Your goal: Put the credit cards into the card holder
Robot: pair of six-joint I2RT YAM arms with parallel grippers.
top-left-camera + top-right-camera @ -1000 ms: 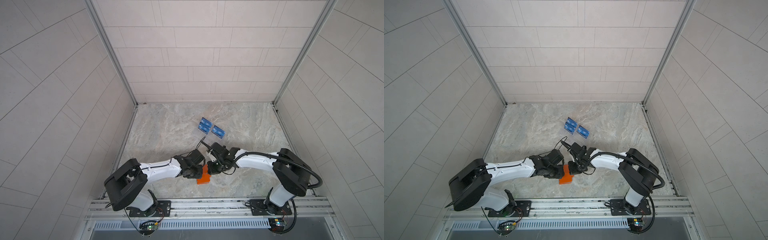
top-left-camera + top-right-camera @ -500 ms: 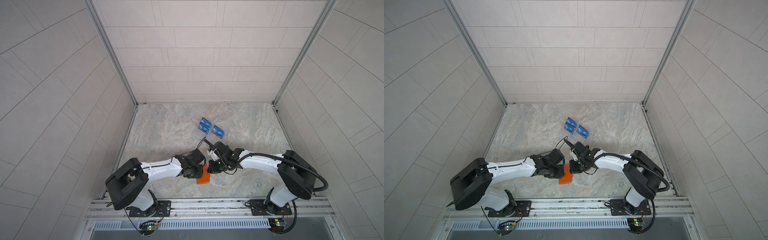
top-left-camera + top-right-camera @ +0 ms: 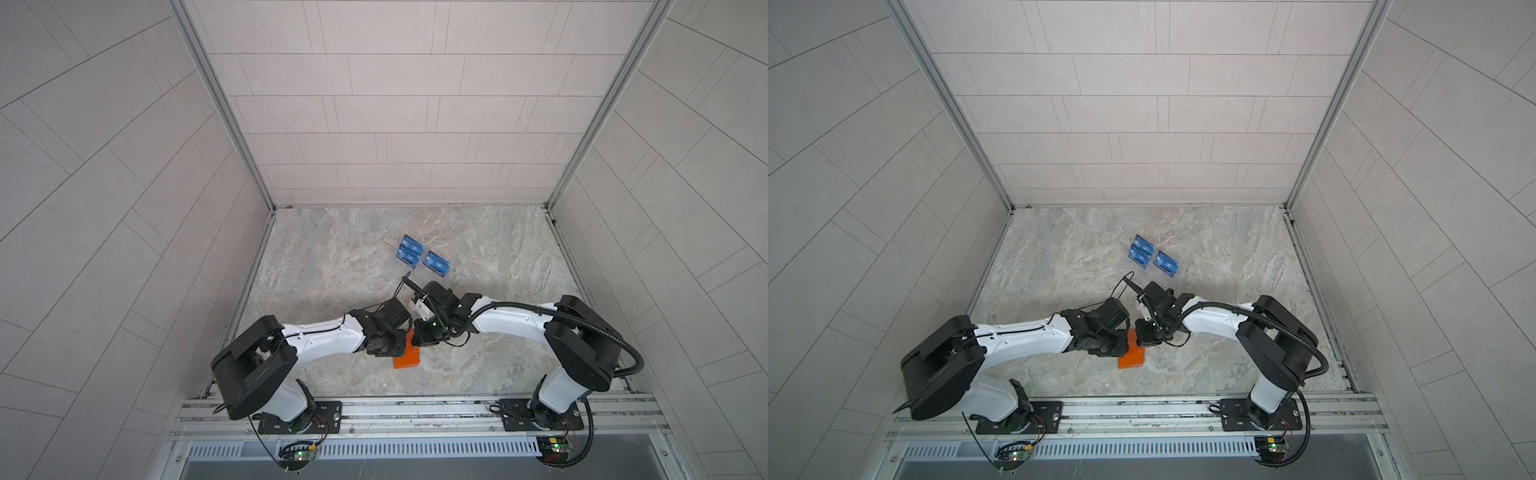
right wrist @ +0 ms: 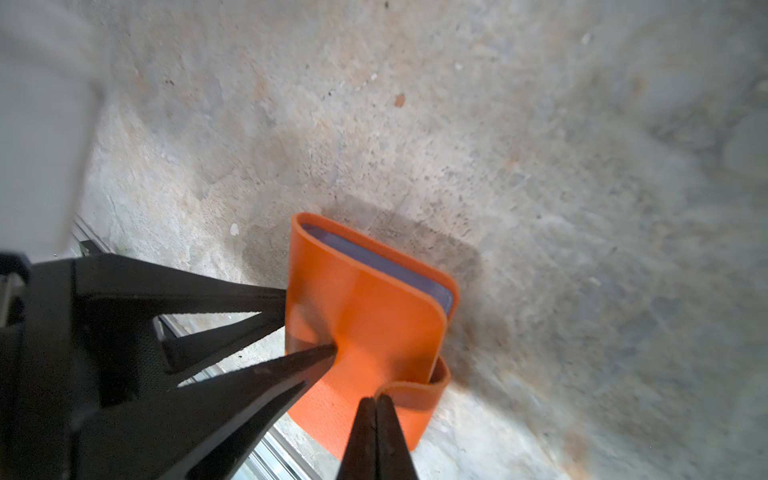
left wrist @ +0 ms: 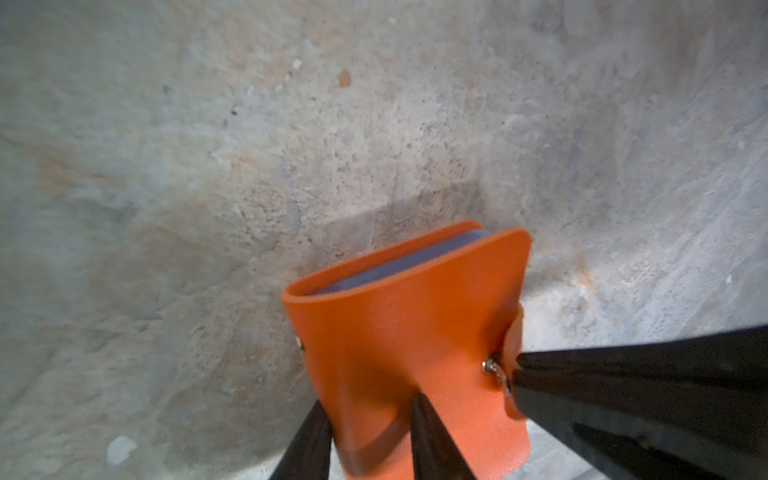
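Observation:
The orange card holder (image 3: 408, 360) (image 3: 1132, 358) sits low over the marble table, between both arms. My left gripper (image 5: 370, 436) is shut on its folded body (image 5: 407, 324), one finger on each face. The cover stands slightly apart, with grey sleeves showing inside. My right gripper (image 4: 376, 432) is shut on the holder's snap tab (image 4: 415, 390), whose metal snap (image 5: 494, 370) shows beside the right fingers (image 5: 623, 395). Three blue credit cards (image 3: 411, 248) (image 3: 436, 264) (image 3: 1142, 251) lie further back, untouched.
The blue cards rest on a clear acrylic stand (image 3: 409, 272) (image 3: 1144, 272) just behind the two wrists. Tiled walls close in the table on three sides. A metal rail (image 3: 415, 409) runs along the front edge.
The right arm's elbow has swung a little to the left and its wrist has shifted slightly. Both grippers stay on the card holder, which has hardly moved.

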